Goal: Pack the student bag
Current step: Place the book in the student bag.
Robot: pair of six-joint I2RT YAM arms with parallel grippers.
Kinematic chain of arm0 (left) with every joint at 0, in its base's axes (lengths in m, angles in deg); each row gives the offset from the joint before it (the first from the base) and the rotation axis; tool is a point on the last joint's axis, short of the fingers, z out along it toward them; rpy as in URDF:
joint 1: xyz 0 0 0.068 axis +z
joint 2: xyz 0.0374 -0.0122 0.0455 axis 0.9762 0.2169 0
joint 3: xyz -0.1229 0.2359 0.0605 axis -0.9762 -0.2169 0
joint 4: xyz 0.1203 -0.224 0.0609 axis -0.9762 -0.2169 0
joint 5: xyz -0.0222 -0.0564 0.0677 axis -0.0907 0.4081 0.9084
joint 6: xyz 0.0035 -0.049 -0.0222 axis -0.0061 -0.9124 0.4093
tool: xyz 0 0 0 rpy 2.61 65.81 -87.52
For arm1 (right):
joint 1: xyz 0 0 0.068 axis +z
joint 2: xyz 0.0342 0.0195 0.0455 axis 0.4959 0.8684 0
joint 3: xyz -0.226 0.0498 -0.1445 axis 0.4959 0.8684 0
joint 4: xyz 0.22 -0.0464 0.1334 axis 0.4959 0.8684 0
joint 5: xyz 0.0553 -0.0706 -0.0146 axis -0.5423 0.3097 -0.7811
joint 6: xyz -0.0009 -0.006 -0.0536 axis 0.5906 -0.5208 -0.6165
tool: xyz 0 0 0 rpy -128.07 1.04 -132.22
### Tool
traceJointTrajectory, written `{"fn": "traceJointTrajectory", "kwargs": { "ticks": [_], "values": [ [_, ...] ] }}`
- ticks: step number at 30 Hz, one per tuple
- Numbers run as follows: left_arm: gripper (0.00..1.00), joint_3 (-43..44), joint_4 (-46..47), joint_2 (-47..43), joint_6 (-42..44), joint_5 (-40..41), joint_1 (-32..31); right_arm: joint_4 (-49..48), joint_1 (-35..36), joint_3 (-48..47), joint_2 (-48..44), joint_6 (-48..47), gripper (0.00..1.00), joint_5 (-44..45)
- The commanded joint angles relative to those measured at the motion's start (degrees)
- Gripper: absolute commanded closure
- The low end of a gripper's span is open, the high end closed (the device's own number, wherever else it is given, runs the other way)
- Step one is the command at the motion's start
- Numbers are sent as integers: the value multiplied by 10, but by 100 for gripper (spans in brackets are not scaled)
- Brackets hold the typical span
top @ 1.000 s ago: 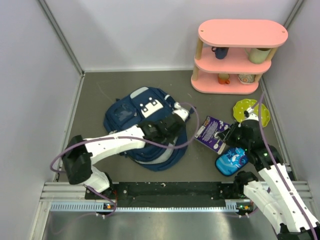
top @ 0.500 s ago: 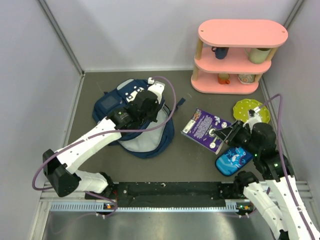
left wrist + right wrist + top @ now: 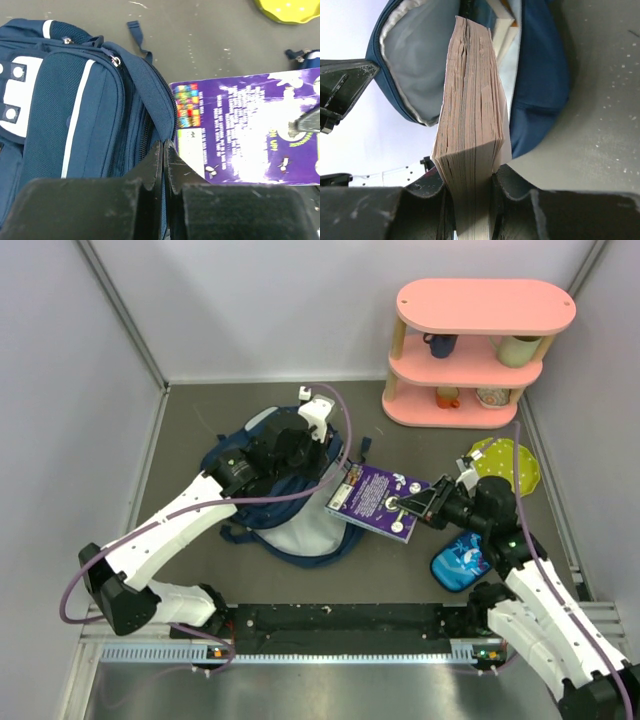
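Note:
The navy backpack (image 3: 250,465) lies at centre-left with its mouth open, grey lining (image 3: 300,532) showing. My left gripper (image 3: 324,461) is shut on the bag's zipper rim; in the left wrist view the jaws (image 3: 164,150) pinch the navy fabric of the backpack (image 3: 75,100). My right gripper (image 3: 402,506) is shut on a purple book (image 3: 372,498), which it holds with the far end at the bag's mouth. In the right wrist view the book's page edge (image 3: 470,115) points into the open bag (image 3: 415,55). The book also shows in the left wrist view (image 3: 250,132).
A pink shelf (image 3: 480,300) with mugs stands at the back right. A yellow plate (image 3: 510,465) and a blue cartoon pencil case (image 3: 462,562) lie right of the book. Another book (image 3: 501,27) shows inside the bag. Walls enclose the table.
My right gripper has carried the purple book left, up to the bag's mouth. My left gripper and the bag's rim have risen, and the opening has turned toward the book.

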State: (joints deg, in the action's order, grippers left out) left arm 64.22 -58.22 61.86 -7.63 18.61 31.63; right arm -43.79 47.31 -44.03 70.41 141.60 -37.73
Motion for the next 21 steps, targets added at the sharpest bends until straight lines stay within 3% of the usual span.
{"fn": "traceJointTrajectory", "kwargs": {
  "ticks": [1, 6, 14, 21],
  "values": [
    [100, 39, 117, -31, -28, -61, -6, -155, 35, -7, 26, 30, 100, -10],
    [100, 28, 126, -35, -44, -57, -6, -215, 89, -2, 90, 40, 100, 24],
    [100, -14, 173, -67, -78, -57, -6, -317, 106, -7, 175, 47, 100, 53],
    [100, -43, 192, -83, -92, -23, -6, -403, 164, -25, 281, 56, 100, 140]
  ]
}}
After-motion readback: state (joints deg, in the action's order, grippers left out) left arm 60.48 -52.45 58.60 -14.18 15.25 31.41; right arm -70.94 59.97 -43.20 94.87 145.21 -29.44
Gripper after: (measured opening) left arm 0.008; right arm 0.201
